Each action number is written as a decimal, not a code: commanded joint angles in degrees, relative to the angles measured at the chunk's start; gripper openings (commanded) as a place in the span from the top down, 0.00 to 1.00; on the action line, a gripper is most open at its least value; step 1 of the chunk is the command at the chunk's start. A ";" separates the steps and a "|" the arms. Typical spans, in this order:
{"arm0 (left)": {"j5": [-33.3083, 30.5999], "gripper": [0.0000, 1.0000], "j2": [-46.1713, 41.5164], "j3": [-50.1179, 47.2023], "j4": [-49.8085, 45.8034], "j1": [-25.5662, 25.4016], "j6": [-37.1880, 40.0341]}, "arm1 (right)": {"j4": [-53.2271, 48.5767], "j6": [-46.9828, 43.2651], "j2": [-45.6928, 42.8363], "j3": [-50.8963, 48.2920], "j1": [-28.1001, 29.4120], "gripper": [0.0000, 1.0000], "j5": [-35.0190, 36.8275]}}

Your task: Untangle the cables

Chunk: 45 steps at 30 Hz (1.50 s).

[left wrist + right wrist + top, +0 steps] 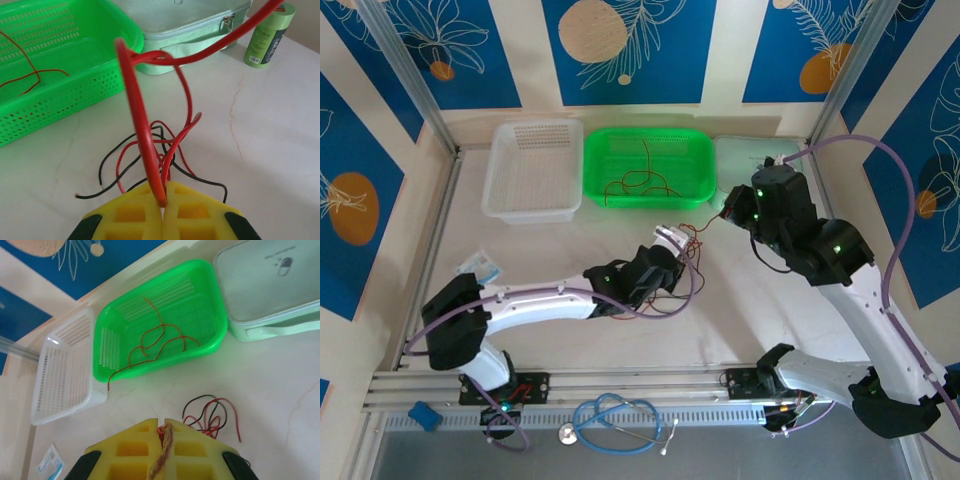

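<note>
"Cables first: where do they lie?"

"Most sit in one tangle (210, 415) of thin red and black wires on the tabletop, about midway between the near and far edges and just short of the green basket (75, 95). A loose red cable (35, 73) lies curled inside that basket, apart from the rest."

"And the left gripper?"

"The left gripper (162, 199) has its yellow fingers pressed together with no gap, pinching a raised red cable (135, 100). From the pinch it climbs steeply, bends over and runs off toward the far right corner — clear of the tabletop along that stretch. Other red loops and a black wire lie on the surface just ahead of the fingers."

"The right one?"

"The right gripper (163, 426) is closed too, clamped on a red strand (161, 430) at the tips. A blurred reddish length runs back between the fingers. It hangs above the tabletop toward the right edge, with the tangle near it. From overhead a thin red line spans the gap between the two grippers — whether it is the cable the left one holds, I cannot tell."

"What else is on the tabletop?"

"Along the far edge, a white basket (535, 170) sits toward the left corner, just beside the green one in the middle. A mint-green zipped case (270, 285) sits toward the right corner. A green canister stands upright near the case, and a small blue-and-white packet (480, 268) lies near the left edge."
</note>
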 commanded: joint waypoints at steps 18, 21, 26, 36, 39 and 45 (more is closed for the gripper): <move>10.04 0.99 -11.94 -16.96 10.58 8.60 2.23 | -4.25 -7.61 -4.33 10.22 -8.64 1.00 1.34; 10.92 0.98 -12.41 -17.57 10.79 9.41 2.93 | -3.81 -8.58 -3.66 11.85 -8.75 1.00 -0.30; 12.09 0.76 -12.66 -17.77 11.73 9.70 3.67 | -2.91 -9.37 -1.84 15.09 -8.75 1.00 -5.32; 16.61 0.26 -14.91 -18.15 13.59 9.70 6.01 | -4.12 -12.30 5.53 25.60 -7.66 1.00 -11.81; 20.67 0.24 -14.79 -18.28 14.52 9.70 7.11 | -4.84 -13.33 7.12 28.64 -7.18 1.00 -11.28; 31.74 0.21 -12.95 -19.95 20.61 9.17 10.75 | -4.60 -14.31 8.83 32.66 -6.73 1.00 -10.73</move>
